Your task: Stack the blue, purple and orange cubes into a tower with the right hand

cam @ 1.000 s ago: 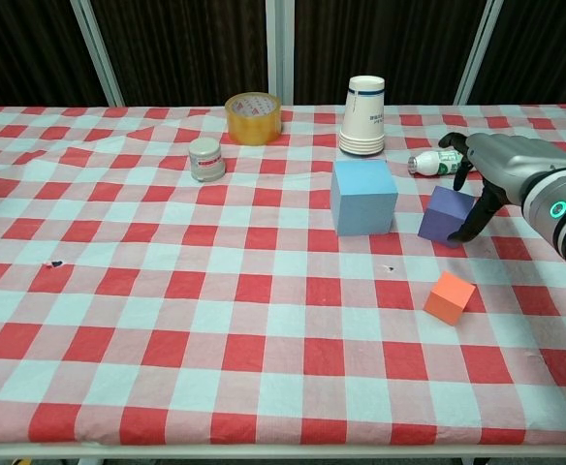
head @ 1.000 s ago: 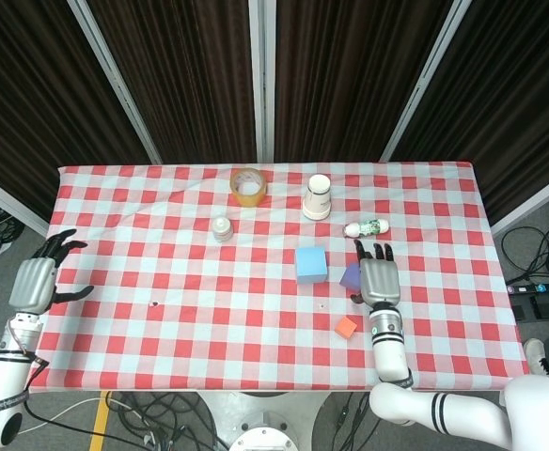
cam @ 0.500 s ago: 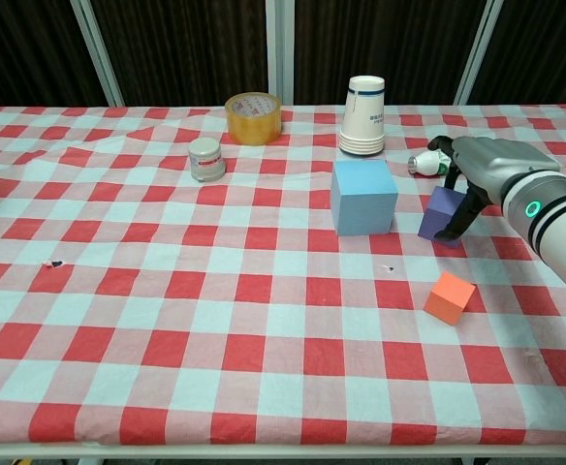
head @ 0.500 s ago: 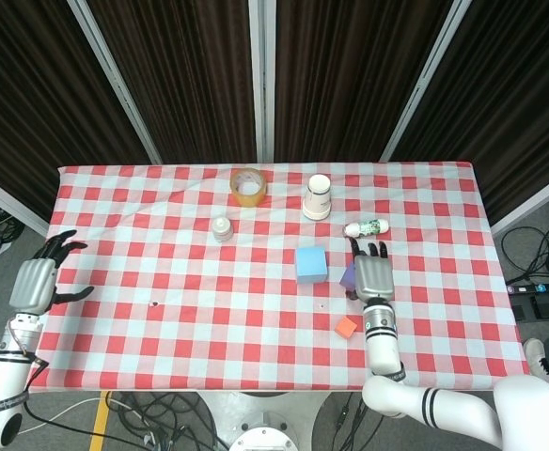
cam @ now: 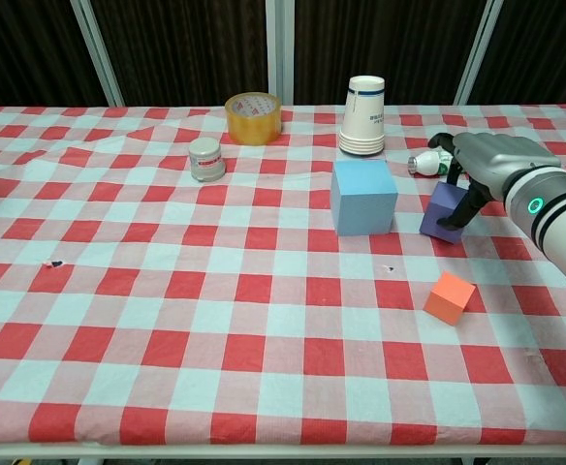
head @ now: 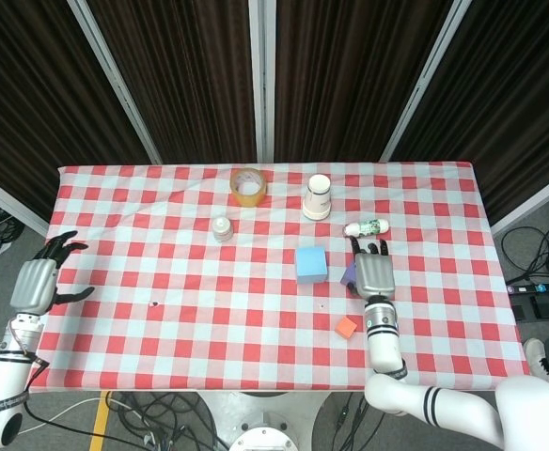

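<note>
1. Far off to the left of the working hand, the left hand (head: 36,282) hangs beyond the table edge with its fingers apart and nothing in them — it plays no part here.
2. Well to the left of the right hand and further from the robot sit a small white jar (cam: 204,159) and a roll of tape (cam: 254,117); a stack of paper cups (cam: 363,116) stands closer in, also on the far side.
3. The blue cube (cam: 362,197) rests flat on the cloth just to the left of the right hand, near the purple cube but apart from it.
4. The right hand (cam: 477,165) is wrapped over the purple cube (cam: 445,211), fingers curled down its side; it looks like a grip being taken, with the cube seemingly tipped slightly on the cloth.
5. The orange cube (cam: 450,297) lies nearer the robot than the hand, well apart, sitting skewed.
6. A small bottle (cam: 428,162) lies on its side just beyond the hand — a careless lift could knock it rolling.
7. Likely risks: a one-sided hold lets the purple cube twist or slip out, or a low carry clips the blue cube and shifts the base.
8. The table wears a red-and-white checked cloth (cam: 167,329), slightly rumpled, which could make the tower unsteady; dark curtains (head: 180,75) hang behind.
</note>
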Action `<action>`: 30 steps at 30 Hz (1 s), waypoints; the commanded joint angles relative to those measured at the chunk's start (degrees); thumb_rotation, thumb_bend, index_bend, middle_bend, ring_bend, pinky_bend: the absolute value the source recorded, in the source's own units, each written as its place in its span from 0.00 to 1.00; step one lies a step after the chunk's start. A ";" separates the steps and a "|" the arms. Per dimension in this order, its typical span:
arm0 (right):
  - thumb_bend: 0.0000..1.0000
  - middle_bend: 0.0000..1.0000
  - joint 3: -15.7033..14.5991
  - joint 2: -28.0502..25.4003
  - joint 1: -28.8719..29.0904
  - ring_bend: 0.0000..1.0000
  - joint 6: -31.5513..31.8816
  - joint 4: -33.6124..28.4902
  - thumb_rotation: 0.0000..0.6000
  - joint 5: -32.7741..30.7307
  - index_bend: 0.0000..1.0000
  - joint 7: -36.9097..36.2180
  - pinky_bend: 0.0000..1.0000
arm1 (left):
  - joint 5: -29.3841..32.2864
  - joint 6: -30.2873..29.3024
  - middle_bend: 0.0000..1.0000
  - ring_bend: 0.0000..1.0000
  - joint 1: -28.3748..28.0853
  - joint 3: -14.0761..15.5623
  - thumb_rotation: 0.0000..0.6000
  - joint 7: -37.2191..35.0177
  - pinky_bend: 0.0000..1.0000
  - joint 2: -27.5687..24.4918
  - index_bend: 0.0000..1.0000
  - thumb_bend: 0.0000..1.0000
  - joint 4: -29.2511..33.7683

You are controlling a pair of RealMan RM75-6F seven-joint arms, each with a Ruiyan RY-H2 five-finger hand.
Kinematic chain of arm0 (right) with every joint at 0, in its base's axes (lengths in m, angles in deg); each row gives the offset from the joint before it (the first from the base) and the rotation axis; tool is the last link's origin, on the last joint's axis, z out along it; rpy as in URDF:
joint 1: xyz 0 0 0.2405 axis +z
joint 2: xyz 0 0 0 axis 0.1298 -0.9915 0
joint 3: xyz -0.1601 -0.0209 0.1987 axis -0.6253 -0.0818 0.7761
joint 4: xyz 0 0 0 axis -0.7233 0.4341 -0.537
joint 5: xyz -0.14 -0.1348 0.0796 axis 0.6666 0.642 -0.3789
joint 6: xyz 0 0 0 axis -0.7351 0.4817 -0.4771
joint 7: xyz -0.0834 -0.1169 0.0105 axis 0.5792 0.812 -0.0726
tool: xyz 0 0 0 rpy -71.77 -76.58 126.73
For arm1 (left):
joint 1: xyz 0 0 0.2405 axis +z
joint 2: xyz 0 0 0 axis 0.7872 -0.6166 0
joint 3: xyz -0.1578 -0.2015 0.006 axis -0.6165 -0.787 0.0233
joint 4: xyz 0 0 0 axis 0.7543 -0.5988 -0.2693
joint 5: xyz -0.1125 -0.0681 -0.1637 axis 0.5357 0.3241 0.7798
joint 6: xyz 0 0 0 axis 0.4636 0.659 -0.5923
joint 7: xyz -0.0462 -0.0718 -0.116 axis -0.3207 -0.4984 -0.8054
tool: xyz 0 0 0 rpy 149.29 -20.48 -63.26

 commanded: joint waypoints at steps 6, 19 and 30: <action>0.18 0.42 0.37 -4.10 -0.56 0.17 -0.62 -4.54 1.00 1.60 0.10 -0.38 0.00 | -0.03 0.05 0.24 0.16 -0.01 0.04 1.00 -0.07 0.29 0.09 0.33 0.11 -0.20; 0.18 0.43 1.75 -22.34 2.44 0.17 -10.70 -16.38 1.00 6.79 0.10 -1.34 0.00 | 0.00 0.41 0.24 0.16 -0.17 0.18 1.00 0.86 0.29 0.45 0.33 0.11 -0.74; 0.17 0.43 -0.67 -27.53 7.71 0.17 -27.03 -13.17 1.00 19.46 0.11 -12.73 0.00 | 0.13 0.73 0.24 0.16 -0.25 0.25 1.00 1.17 0.29 1.00 0.33 0.11 -1.64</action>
